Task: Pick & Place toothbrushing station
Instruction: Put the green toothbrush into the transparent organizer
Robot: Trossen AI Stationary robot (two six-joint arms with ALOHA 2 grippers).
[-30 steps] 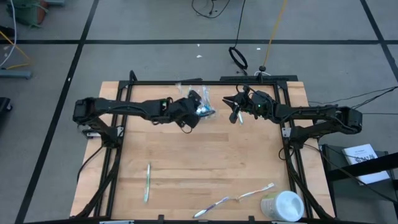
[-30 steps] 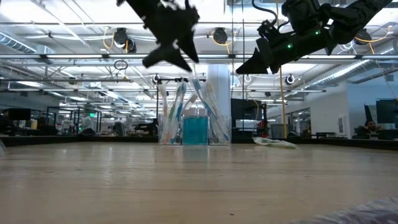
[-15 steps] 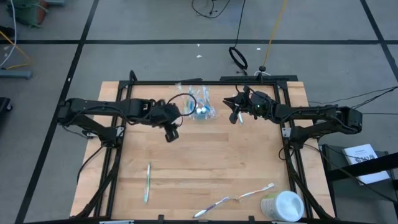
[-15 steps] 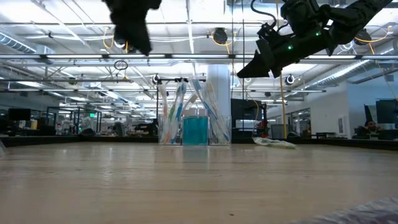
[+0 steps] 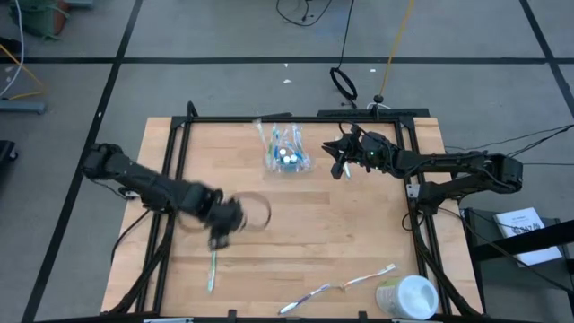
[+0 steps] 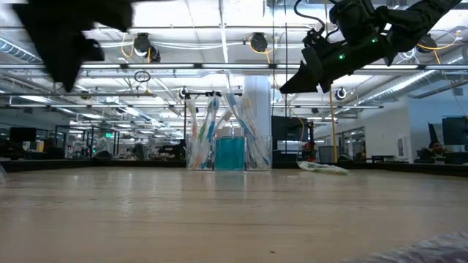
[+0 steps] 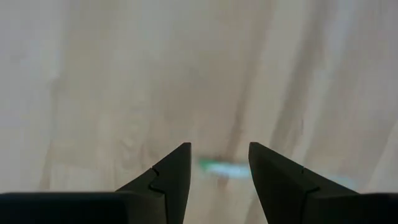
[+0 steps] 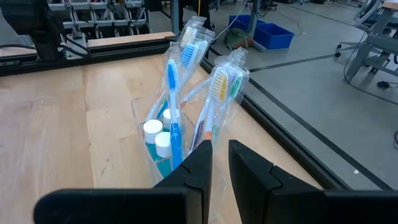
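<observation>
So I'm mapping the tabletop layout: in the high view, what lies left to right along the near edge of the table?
Green toothbrush → two wrapped toothbrushes lying end to end → large white cup, lying at the table's right corner.

wooden table [image 5: 305,224], clear cup [image 5: 285,160], loose toothbrushes [image 5: 213,263], white cup [image 5: 408,296]

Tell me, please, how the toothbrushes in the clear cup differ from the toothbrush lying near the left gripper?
The toothbrushes in the clear cup stand upright, leaning on one another; the loose toothbrush lies flat on the table. The cup's brushes are bunched at the table's far side, beside the right gripper; the loose one lies alone at the near side, just ahead of the open left gripper. All are thin.
</observation>
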